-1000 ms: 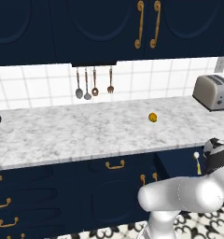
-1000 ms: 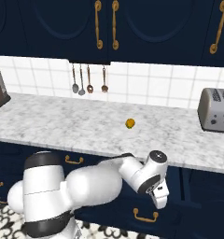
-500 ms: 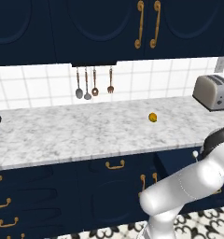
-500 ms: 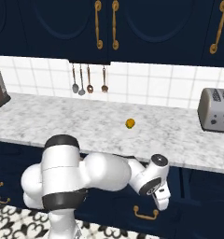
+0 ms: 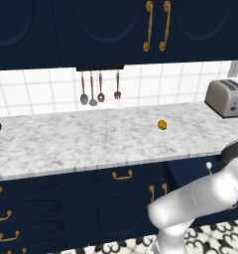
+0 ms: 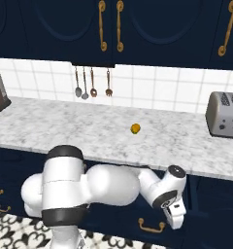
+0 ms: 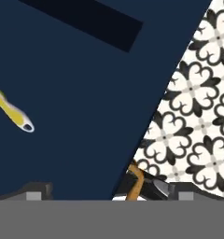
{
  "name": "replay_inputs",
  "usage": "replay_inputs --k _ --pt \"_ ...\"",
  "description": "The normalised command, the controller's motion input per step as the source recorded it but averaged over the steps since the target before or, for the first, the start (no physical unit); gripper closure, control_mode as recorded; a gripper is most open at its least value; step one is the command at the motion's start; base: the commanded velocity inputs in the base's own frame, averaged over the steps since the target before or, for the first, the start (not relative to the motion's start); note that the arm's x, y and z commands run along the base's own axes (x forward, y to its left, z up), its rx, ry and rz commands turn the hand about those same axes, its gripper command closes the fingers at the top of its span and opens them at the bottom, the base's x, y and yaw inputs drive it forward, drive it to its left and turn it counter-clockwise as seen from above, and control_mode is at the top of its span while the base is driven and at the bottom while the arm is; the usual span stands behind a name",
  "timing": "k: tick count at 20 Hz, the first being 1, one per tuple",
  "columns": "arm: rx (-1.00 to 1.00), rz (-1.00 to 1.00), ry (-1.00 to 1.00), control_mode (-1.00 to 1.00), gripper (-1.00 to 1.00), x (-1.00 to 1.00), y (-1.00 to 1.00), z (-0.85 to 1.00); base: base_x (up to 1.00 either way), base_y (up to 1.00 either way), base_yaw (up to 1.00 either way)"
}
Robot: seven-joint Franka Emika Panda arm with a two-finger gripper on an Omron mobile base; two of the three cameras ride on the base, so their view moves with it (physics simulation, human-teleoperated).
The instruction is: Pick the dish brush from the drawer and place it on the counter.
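The gripper [image 6: 176,219] is hanging low in front of the navy cabinets, just under the counter's edge, pointing down; whether its fingers are spread or pressed together I cannot tell, since the hand view is catching only dark stubs at its bottom edge, with the drawer's brass pull visible between them. Below it the drawer [image 7: 76,93] is standing open, its dark floor sloping across the hand view, and its brass pull [image 7: 135,184] is peeking up beside the patterned floor tiles [image 7: 198,116].

The dish brush [image 7: 13,114] is lying on the drawer floor off to one side of the hand, only its yellow handle end visible. It looks light, stiff and smooth, so it is likely to skid or roll if nudged; pinching across the slim handle near its middle seems the safest hold.

The hand view is giving the brush close up. The left base view is showing a small white tip [image 5: 208,165] poking up behind the arm, possibly the brush head. Both base views are showing the counter [image 6: 65,126], the yellow ball [image 6: 135,128] and the toaster [image 6: 225,114].
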Motion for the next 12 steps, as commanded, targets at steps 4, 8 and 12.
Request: replay_inputs --k 4,8,12 --pt "0.01 0.0 0.0 -1.0 -1.0 -1.0 -0.42 -0.11 0.0 0.0 0.0" --pt "0.0 0.0 -0.03 -1.0 -1.0 -1.0 -0.36 -0.09 0.0 0.0 0.0" --pt "0.06 0.0 -0.3 -1.0 -1.0 -0.9 -0.15 0.33 0.0 0.0 0.0"
